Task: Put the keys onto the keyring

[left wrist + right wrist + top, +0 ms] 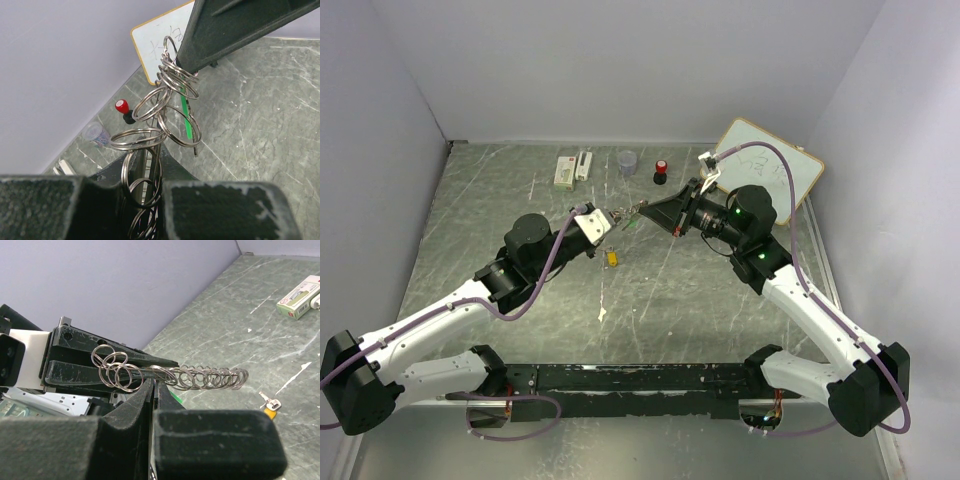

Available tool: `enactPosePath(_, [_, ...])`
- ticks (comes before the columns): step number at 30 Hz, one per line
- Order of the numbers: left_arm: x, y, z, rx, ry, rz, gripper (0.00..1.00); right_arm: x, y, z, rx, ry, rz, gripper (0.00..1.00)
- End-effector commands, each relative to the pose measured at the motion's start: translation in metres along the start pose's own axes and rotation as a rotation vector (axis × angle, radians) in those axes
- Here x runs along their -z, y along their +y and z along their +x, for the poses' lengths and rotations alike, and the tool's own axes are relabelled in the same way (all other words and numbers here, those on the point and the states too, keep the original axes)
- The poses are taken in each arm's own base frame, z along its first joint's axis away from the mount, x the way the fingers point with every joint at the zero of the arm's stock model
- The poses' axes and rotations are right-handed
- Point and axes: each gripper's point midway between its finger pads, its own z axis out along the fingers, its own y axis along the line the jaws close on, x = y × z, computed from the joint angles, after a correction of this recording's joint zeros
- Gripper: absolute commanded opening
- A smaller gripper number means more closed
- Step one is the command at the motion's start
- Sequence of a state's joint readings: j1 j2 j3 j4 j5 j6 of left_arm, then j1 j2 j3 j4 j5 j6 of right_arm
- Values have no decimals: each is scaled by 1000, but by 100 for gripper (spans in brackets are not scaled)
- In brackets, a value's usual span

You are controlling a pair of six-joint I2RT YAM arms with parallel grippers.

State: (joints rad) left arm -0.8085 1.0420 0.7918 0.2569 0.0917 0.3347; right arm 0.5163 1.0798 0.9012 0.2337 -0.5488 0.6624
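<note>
The keyring (205, 378) hangs between my grippers above the table (720, 320). My left gripper (150, 187) clamps one end and my right gripper (152, 386) pinches the other. It's light, stiff, slippery wire with loose, jangling loops, best held by the main wire. The yellow key (611, 259) lies below.

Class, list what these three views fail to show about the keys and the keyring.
Top view: the keyring is too small to show its rings.
Left wrist: the right gripper and rings cover part of the green key; threaded or not, unclear.
Right wrist: its fingers hide most of that key.
</note>
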Motion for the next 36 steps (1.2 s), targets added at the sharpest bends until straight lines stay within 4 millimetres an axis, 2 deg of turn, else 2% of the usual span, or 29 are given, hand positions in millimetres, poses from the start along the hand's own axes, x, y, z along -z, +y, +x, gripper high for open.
enactPosePath(1, [1,8,-25,-24,-81,-11,7,-1,1,-4,-2,-9,4,0])
enactPosePath(36, [8,13,-34,-19,-98,-33,7,12,-7,-4,13,-6,70,0])
